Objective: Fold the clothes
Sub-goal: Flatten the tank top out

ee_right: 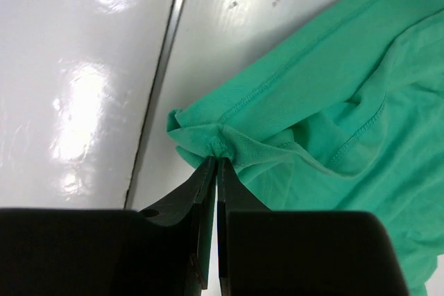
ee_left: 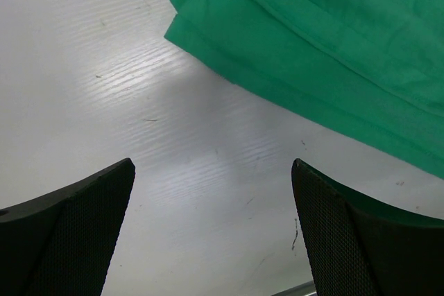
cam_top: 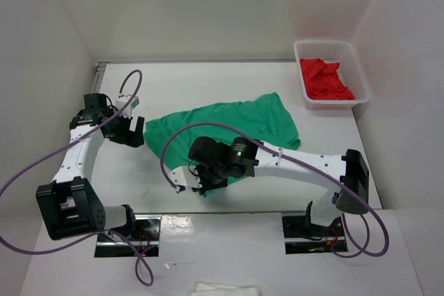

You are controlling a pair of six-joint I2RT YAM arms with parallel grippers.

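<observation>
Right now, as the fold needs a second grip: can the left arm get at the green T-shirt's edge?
Probably yes. The left end effector is open over bare table, right beside the edge of the T-shirt, with nothing between them.

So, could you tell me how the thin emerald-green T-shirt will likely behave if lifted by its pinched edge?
Probably floppy: the emerald-green T-shirt bunches into wrinkles where the right gripper pinches its edge. Thin fabric, so likely light, draping and trailing. On the glossy white table it should slide easily.
</observation>
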